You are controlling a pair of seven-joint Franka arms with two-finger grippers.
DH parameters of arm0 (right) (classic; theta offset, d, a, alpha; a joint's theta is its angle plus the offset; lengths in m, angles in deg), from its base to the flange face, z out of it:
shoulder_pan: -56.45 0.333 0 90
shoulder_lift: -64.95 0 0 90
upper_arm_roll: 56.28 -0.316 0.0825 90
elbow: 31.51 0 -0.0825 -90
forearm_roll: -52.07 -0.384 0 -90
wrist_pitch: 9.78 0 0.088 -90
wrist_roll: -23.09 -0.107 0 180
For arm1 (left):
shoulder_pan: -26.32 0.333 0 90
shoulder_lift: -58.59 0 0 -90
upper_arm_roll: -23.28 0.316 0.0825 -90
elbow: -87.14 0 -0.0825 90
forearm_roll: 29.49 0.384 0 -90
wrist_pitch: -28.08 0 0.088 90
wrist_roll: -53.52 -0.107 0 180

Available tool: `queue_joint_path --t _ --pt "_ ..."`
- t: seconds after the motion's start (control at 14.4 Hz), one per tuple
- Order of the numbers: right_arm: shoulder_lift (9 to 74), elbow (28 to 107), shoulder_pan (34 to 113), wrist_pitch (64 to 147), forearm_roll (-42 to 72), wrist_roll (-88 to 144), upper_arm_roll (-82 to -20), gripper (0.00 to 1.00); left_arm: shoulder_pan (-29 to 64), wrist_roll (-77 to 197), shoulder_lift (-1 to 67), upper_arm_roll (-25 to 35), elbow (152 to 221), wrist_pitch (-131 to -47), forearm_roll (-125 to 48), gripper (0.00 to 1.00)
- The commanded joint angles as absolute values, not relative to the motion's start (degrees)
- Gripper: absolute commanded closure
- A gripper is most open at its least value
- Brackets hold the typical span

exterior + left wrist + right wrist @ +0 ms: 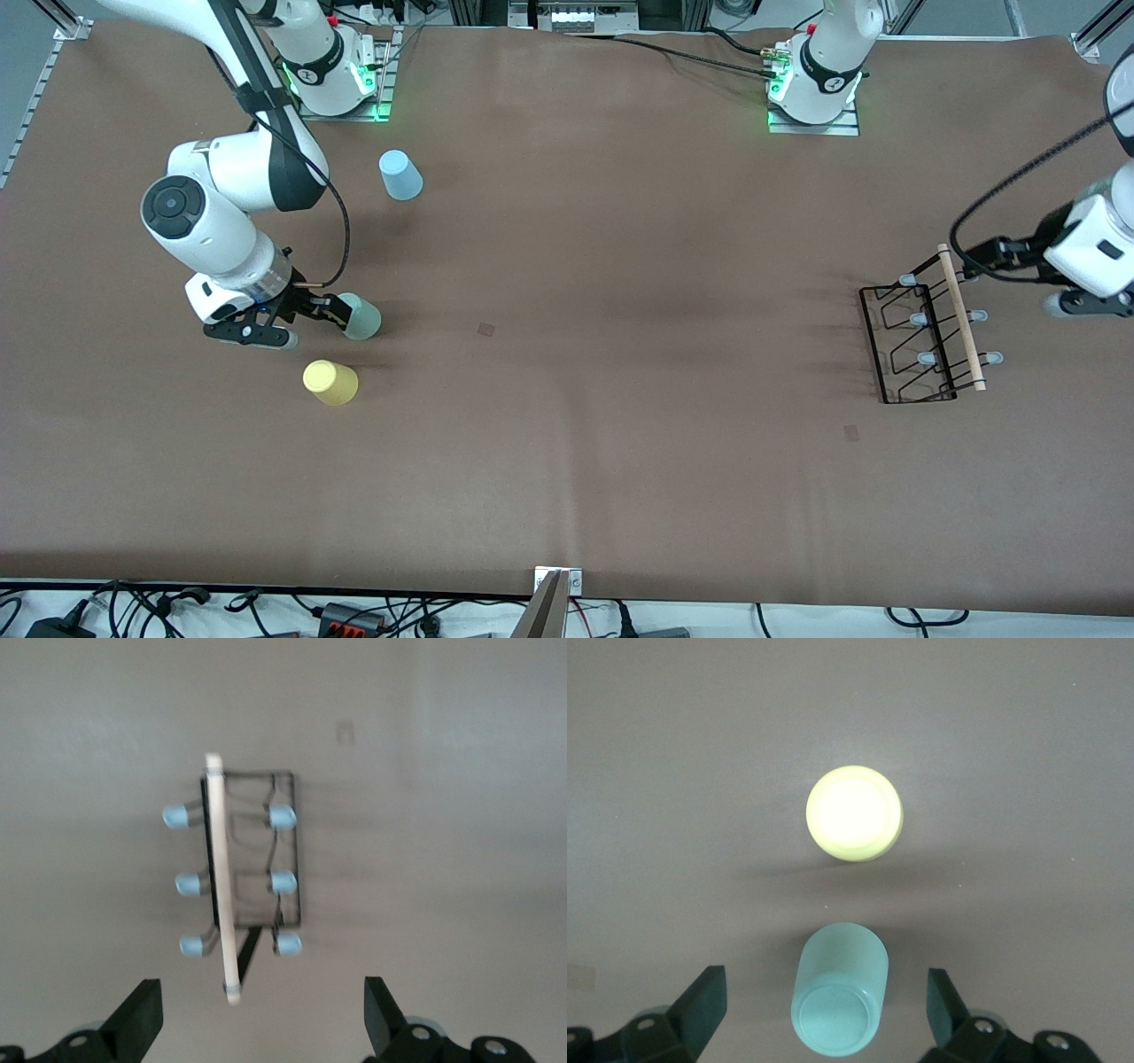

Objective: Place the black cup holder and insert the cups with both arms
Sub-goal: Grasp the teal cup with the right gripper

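Standing on the counter [567,425]: black cup holder [921,332], under the open left end effector [261,1019]. Grey-green cup [837,1001] below the spread fingers of the right end effector [824,1014]; yellow cup [330,383] beside it, blue cup [400,175] apart.

A wide brown matte table covering [567,372] fills nearly the whole front view, lit evenly from above with only soft shadows. Two small darker square marks [485,329] sit on it, one toward the middle and one toward the left arm's end. Silver aluminium frame rails [35,93] edge the table. A pale floor strip with tangled black cables [159,607] runs along the nearest edge, beside what may be a grey metal bracket [551,602].
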State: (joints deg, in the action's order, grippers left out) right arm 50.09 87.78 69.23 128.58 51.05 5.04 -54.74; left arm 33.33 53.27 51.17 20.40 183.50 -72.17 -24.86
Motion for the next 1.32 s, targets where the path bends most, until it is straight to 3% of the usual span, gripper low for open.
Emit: queue_joint_path --t 0.0,0.35,0.84,0.91,1.05,1.11,1.25 --pt "49.75 88.72 69.98 131.1 51.1 3.93 -54.43 0.0 35.28 52.56 51.74 20.12 190.21 -81.74 -23.6 0.0" --pt "49.31 95.57 69.98 140.24 51.01 2.45 -54.43 0.0 37.74 52.38 50.34 20.12 199.1 -96.61 -22.72 0.0" --pt "46.76 95.84 71.74 142.36 51.01 -1.43 -54.52 0.0 40.12 52.38 49.72 20.12 210.35 -110.6 -21.58 0.01" --pt "46.41 95.93 71.92 142.36 51.01 -1.34 -54.52 0.0 40.12 52.38 49.72 20.12 211.23 -111.22 -21.58 0.06" --pt "45.88 96.02 72.09 142.36 51.01 -1.43 -54.52 0.0 40.12 52.29 49.72 20.12 211.5 -111.23 -21.58 0.28" --pt "45.62 96.1 72.36 142.36 50.93 -1.43 -54.52 0.0 40.2 51.42 49.54 20.12 211.5 -111.14 -21.58 0.44" --pt "45.61 96.81 72.36 142.36 50.93 -1.43 -54.52 0.0 40.38 50.89 49.1 20.12 211.33 -110.88 -21.58 0.64"
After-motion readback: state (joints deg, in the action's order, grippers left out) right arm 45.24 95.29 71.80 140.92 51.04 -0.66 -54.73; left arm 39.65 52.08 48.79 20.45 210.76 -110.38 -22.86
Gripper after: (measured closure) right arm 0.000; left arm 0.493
